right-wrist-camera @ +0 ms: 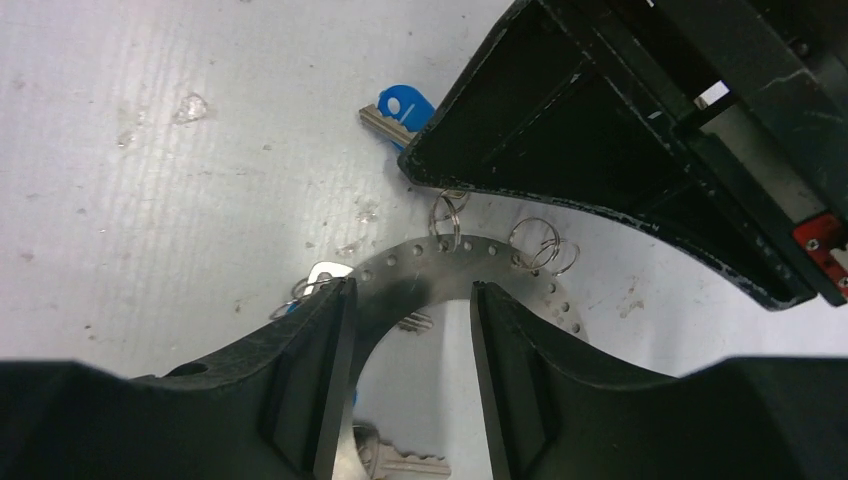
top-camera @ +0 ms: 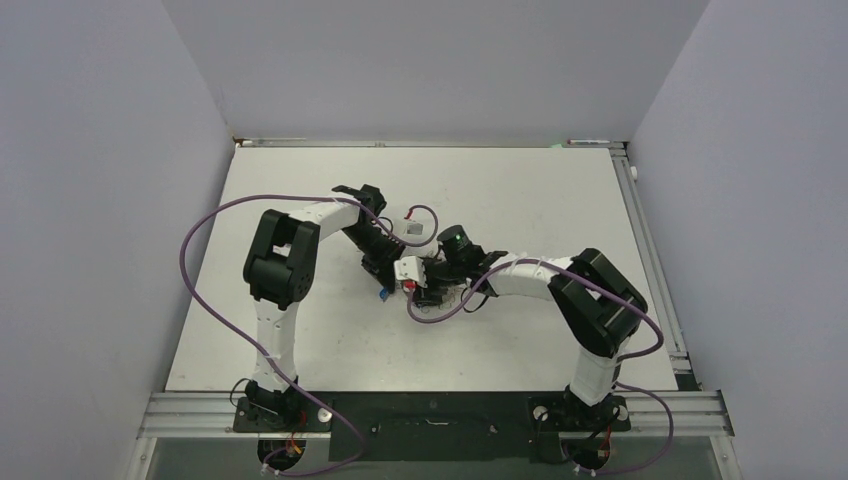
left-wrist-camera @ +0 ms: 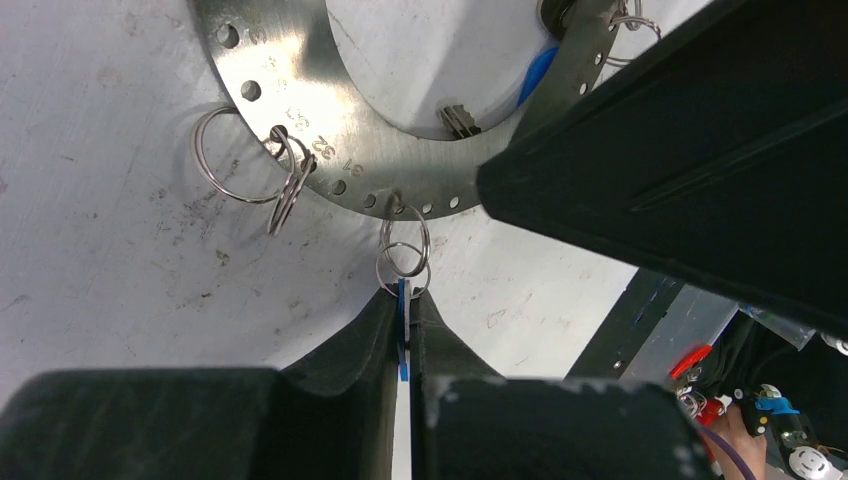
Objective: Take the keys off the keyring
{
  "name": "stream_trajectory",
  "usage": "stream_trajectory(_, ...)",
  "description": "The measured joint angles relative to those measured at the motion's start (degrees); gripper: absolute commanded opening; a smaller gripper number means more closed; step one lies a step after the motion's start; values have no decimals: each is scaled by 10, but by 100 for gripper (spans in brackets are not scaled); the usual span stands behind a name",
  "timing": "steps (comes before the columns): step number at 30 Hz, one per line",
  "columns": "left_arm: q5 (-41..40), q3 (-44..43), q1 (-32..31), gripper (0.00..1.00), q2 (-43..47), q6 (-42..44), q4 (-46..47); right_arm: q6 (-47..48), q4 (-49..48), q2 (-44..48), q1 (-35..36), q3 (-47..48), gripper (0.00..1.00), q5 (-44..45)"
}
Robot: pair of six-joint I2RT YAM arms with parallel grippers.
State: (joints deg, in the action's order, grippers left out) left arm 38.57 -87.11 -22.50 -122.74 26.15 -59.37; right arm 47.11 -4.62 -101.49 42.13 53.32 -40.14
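The keyring [left-wrist-camera: 300, 110] is a flat silver ring with small holes, lying on the table; it also shows in the right wrist view [right-wrist-camera: 420, 275]. My left gripper [left-wrist-camera: 403, 320] is shut on a blue key tag [left-wrist-camera: 402, 345] that hangs by small split rings [left-wrist-camera: 405, 240] from the keyring's edge. My right gripper [right-wrist-camera: 410, 340] is open, its fingers set over the keyring's band. A blue-tagged key [right-wrist-camera: 395, 110] lies loose beyond the ring. A silver key [right-wrist-camera: 405, 462] lies under the right gripper. In the top view both grippers [top-camera: 385, 285] [top-camera: 425, 285] meet mid-table.
Another split ring [left-wrist-camera: 235, 155] hangs from the keyring with nothing on it. A small key [left-wrist-camera: 458, 120] lies inside the ring. Purple cables [top-camera: 210, 225] loop off both arms. The white table [top-camera: 560, 200] is walled on three sides, with a rail along its right edge [top-camera: 650, 260].
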Motion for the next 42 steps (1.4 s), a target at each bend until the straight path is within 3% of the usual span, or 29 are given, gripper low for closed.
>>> stream_trajectory(25,-1,0,1,0,0,-5,2,78,65,-96,27,116,32,25)
stream_trajectory(34,-1,0,2,0,0,-7,2,99,94,-106,27,129,6,29)
stream_trajectory(42,12,9,16,0,0,-18,7,92,88,-105,21,129,5,22)
